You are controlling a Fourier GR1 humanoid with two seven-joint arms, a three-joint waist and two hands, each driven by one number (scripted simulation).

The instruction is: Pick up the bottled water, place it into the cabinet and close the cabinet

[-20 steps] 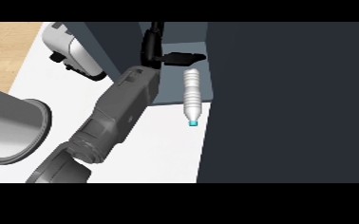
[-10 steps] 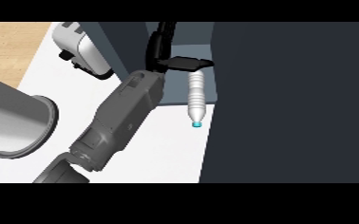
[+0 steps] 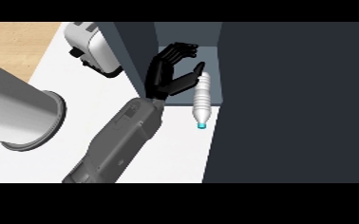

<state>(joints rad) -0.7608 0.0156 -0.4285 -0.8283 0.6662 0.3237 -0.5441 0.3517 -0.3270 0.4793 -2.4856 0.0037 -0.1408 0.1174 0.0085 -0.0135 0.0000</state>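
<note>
Head view, looking steeply down on a white worktop (image 3: 161, 161): one grey forearm (image 3: 116, 144) rises from the lower edge toward the centre, ending in a black hand (image 3: 168, 76) w/ fingers (image 3: 179, 50) close together and curved, tips pointing right inside the cabinet (image 3: 186, 35) opening. Which arm it is cannot be told from this view. The thumb (image 3: 191, 76) angles out to the right, its tip touching or just beside the upper part of the bottled water (image 3: 202, 99); the fingers are not curled round the bottle, so the hand holds nothing. The bottle, clear w/ a pale blue cap (image 3: 201, 125), lies on its side, cap end nearest the camera, base end pointing into the cabinet's grey recess; its lower half rests on the worktop, right against the edge of the dark cabinet door (image 3: 288, 104) that fills the right side of the view. Left of the hand a dark vertical panel (image 3: 126, 52) forms the cabinet's other side. Beyond that panel, top left, sits a white-and-grey toaster (image 3: 91, 47). At far left a large grey cylindrical pot (image 3: 24, 111) stands on the worktop, well apart from the bottle. A strip of wood-coloured floor (image 3: 24, 40) shows at upper left. No second hand in view.
</note>
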